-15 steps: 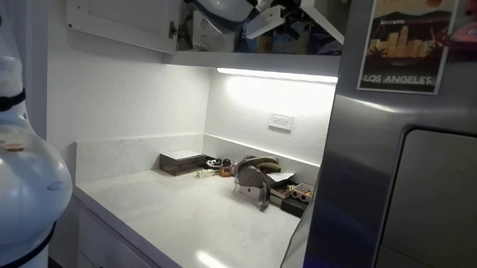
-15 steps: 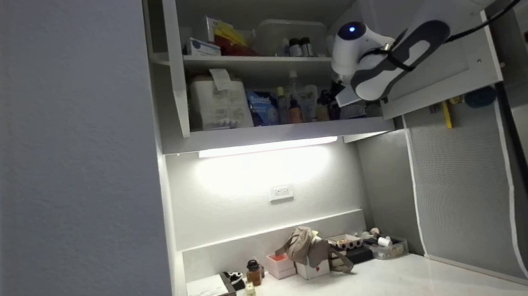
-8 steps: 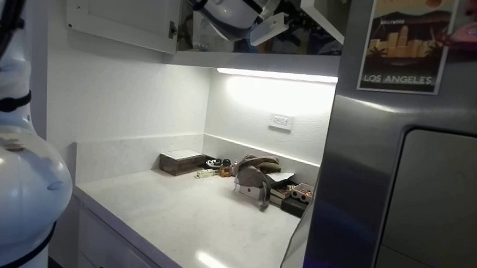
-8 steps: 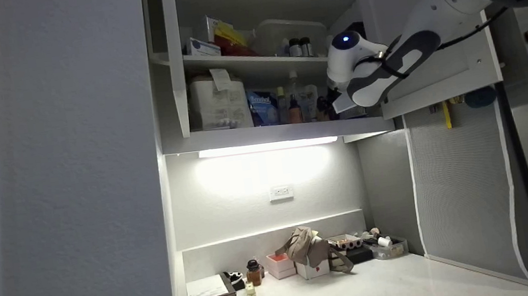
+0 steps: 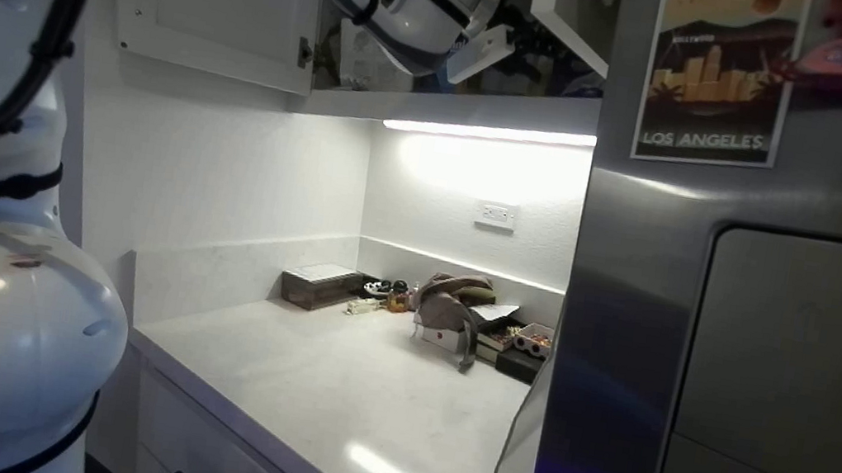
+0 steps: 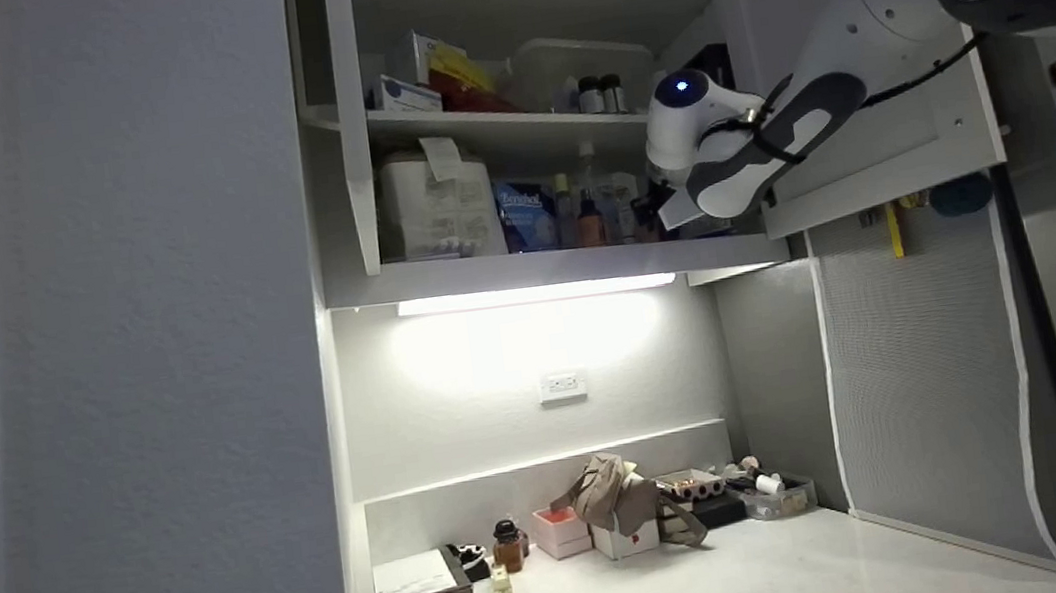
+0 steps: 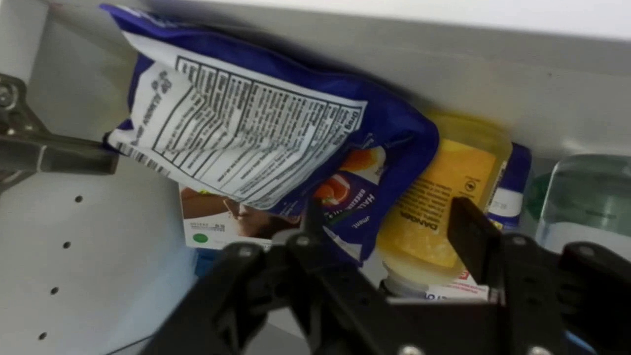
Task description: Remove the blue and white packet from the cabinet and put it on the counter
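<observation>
The blue and white packet (image 7: 246, 128) lies tilted inside the cabinet, seen large in the wrist view, with its white printed label facing the camera. I cannot make it out clearly in the exterior views. My gripper (image 7: 387, 212) is open, with nothing between its fingers. Its left finger overlaps the packet's lower corner; I cannot tell whether they touch. Its right finger is over a yellow bottle. In an exterior view the gripper (image 6: 650, 209) is at the right part of the cabinet's (image 6: 524, 267) bottom shelf. The white counter (image 6: 724, 580) lies below; it also shows in an exterior view (image 5: 315, 388).
The yellow bottle (image 7: 438, 197), a blue-capped bottle (image 7: 508, 197), a clear bottle (image 7: 591, 197) and a small box (image 7: 212, 222) crowd the packet. A door hinge (image 7: 59, 153) is at left. An open cabinet door (image 6: 886, 172) is beside the arm. A bag (image 6: 608, 498) and boxes stand on the counter.
In an exterior view the arm and gripper have moved left and slightly down along the bottom shelf. In an exterior view the wrist has shifted right and slightly down.
</observation>
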`<state>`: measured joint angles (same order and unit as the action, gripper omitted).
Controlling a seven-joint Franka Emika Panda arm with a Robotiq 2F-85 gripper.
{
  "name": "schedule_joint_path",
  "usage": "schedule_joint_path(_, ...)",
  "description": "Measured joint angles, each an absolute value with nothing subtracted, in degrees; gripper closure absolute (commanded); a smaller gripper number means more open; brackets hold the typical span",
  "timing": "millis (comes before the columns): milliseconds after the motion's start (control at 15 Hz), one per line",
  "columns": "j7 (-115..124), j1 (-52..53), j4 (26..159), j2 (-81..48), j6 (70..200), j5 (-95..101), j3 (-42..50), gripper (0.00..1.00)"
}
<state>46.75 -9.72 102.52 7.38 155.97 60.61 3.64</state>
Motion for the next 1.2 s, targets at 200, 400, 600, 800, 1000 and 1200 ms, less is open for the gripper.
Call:
schedule_joint_path(200, 46.76, -9.55, 101.52, 6.79, 155.97, 60.61, 3.23, 0.88)
schedule_joint_path(400, 46.76, -9.33, 100.70, 6.60, 155.95, 60.62, 2.78, 1.00)
schedule_joint_path(600, 46.76, -9.18, 99.68, 6.58, 155.92, 60.62, 2.15, 1.00)
schedule_joint_path(800, 46.76, -8.88, 98.77, 6.61, 155.81, 60.60, 1.53, 1.00)
schedule_joint_path(1000, 46.65, -8.41, 98.40, 6.90, 154.95, 60.17, 1.08, 1.00)
schedule_joint_path(1200, 46.37, -8.08, 98.26, 7.30, 152.78, 58.98, 0.60, 1.00)
